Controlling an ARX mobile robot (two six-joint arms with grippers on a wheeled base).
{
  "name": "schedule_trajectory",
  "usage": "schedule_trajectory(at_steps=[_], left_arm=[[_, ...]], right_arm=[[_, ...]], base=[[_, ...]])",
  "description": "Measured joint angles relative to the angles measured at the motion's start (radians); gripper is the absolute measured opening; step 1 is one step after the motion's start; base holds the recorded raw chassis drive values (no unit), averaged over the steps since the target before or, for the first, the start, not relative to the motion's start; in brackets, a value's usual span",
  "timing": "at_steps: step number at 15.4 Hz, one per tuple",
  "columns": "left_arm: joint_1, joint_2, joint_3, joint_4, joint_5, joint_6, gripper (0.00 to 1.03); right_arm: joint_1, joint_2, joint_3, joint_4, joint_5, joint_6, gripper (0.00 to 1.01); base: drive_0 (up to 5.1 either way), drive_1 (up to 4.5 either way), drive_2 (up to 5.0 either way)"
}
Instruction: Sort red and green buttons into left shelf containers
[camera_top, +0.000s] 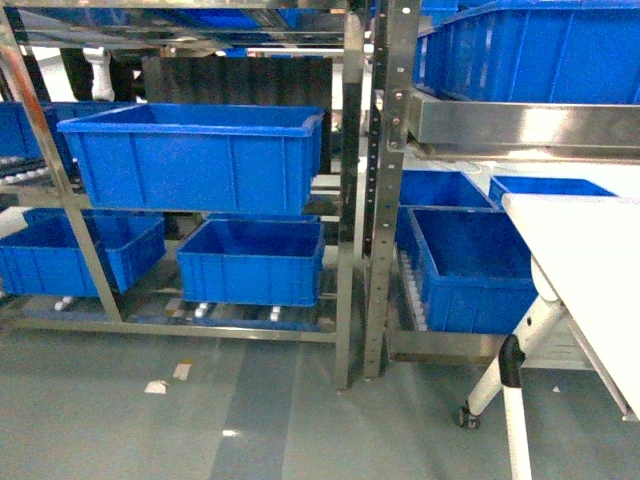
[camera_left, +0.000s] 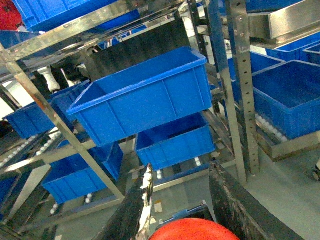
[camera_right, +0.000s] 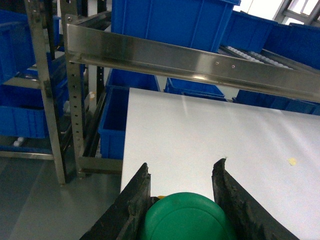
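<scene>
1. The left gripper (camera_left: 180, 200) is clamping the red button (camera_left: 187, 231); only the wide red cap is showing, at the bottom edge of the left wrist view, between the two dark fingers (camera_left: 132, 210).
2. The right gripper (camera_right: 182, 195) is clamping the green button (camera_right: 185, 217); its green cap is sitting between the fingers, above the near edge of the white table (camera_right: 210, 130).
3. The left shelf containers are lying ahead of the left gripper and well apart from it: an upper tub (camera_top: 195, 155) sitting tilted on its rails and a lower tub (camera_top: 255, 262) beneath it.
4. Risk, judged: the steel upright (camera_top: 350, 190) and the shelf rails are standing between the arms and the tubs, so a fingertip is likely to be striking metal on the approach.
5. Risk, judged: a release made short of the rolled rim is sending a button to the floor (camera_top: 200, 420); the tilted upper tub is inviting a bounce.
6. Risk, judged: the right arm is needing to cross leftward past the table, and the colours may be ending in the wrong tub.
7. Count: one red button, one green button, two grippers; at least six blue tubs are showing in the head view, some cut by the frame.
</scene>
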Motion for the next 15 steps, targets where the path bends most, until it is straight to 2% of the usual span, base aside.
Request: schedule_trajectory(at_steps=[6, 15], left_arm=[[-0.002, -0.001, 0.0, 0.0, 0.0, 0.0, 0.29], [-0.002, 0.0, 0.0, -0.001, 0.0, 0.0, 0.29]], right_arm=[[-0.001, 0.0, 0.0, -0.001, 0.005, 0.0, 0.33], [-0.001, 0.001, 0.0, -0.002, 0.005, 0.0, 0.33]], base=[[-4.8, 3.43, 1.6], [-3.0, 4.99, -1.9]])
